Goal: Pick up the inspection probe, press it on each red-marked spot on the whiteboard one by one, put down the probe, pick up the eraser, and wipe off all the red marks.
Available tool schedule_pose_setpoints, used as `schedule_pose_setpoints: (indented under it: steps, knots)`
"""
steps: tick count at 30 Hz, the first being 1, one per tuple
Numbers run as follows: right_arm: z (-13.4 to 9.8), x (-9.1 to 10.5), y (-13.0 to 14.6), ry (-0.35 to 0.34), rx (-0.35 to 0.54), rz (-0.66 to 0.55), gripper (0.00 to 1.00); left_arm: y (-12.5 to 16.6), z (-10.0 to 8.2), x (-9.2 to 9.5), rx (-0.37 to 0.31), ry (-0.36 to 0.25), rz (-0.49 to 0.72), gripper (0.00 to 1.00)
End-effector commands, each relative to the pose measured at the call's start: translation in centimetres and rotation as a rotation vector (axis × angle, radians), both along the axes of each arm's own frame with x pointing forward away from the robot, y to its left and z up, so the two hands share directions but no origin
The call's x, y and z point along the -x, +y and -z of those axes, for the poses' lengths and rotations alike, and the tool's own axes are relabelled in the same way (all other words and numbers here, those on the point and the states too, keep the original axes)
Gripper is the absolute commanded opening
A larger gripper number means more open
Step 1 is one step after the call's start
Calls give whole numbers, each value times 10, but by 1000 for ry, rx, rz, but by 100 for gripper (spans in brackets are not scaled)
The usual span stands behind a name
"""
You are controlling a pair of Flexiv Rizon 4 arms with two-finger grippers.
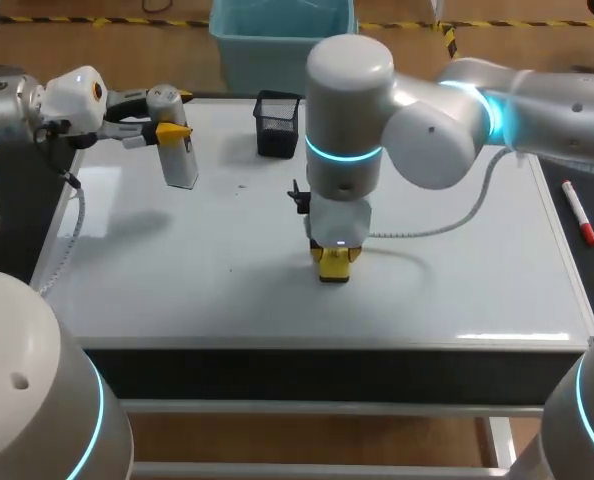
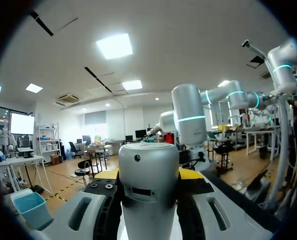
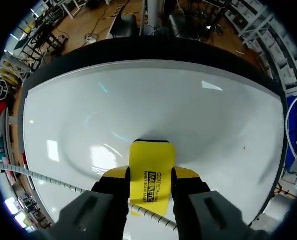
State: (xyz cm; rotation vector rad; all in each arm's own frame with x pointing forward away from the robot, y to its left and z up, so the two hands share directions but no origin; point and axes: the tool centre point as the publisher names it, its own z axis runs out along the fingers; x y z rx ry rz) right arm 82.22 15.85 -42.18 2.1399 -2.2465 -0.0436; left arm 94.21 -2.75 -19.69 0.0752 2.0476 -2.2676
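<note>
The bench (image 1: 277, 365) has a dark front edge, with a pale metal rail (image 1: 307, 408) running beneath it. Its glossy white top catches small patches of light (image 3: 211, 86) from overhead.

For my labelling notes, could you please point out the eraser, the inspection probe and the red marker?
eraser (image 3: 152, 170), right wrist view, its yellow top face.
inspection probe (image 1: 182, 163), head view, lower body.
red marker (image 1: 579, 212), head view, mid-barrel.

eraser (image 1: 335, 272): mostly hidden under right arm (image 1: 347, 120); probe (image 2: 148, 185): lower end cut off at edge
</note>
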Motion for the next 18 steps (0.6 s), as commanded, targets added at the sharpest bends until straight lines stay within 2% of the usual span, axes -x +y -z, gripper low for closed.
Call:
schedule_pose_setpoints:
  steps: [1, 18]
  knots:
    - [2, 0, -18, -5, 0, 11, 0, 0, -1, 0, 1, -2, -1, 0]
    - [-3, -5, -63, -19, 30, 96, 0, 0, -1, 0, 1, -2, -1, 0]
